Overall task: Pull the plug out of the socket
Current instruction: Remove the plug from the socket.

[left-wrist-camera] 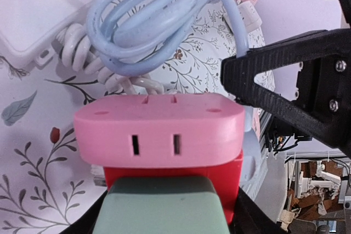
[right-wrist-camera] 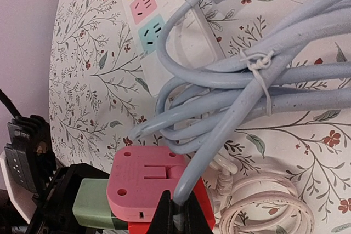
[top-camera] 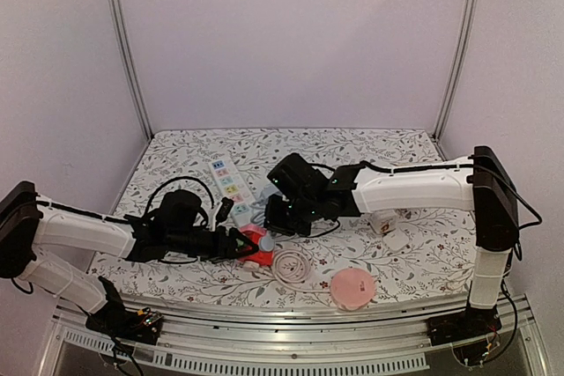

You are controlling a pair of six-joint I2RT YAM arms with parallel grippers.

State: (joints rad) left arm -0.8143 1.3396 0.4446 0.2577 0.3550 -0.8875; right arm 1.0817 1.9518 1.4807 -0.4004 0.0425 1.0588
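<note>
Sitting front-centre between the arms, the pink socket [right-wrist-camera: 145,182] is braced by the left gripper [top-camera: 234,244], clamped on its green end [left-wrist-camera: 164,209]. That lets the right gripper [right-wrist-camera: 176,213], pinched on the blue cord [right-wrist-camera: 230,124] at the socket, tug. The plug is hidden. A power strip [right-wrist-camera: 145,4] and a white coil [right-wrist-camera: 263,212] crowd close.

The pale blue cable's [right-wrist-camera: 230,113] plug end is hidden between the right gripper's [right-wrist-camera: 176,218] black fingers [right-wrist-camera: 163,217], themselves cut off at the bottom edge.
</note>
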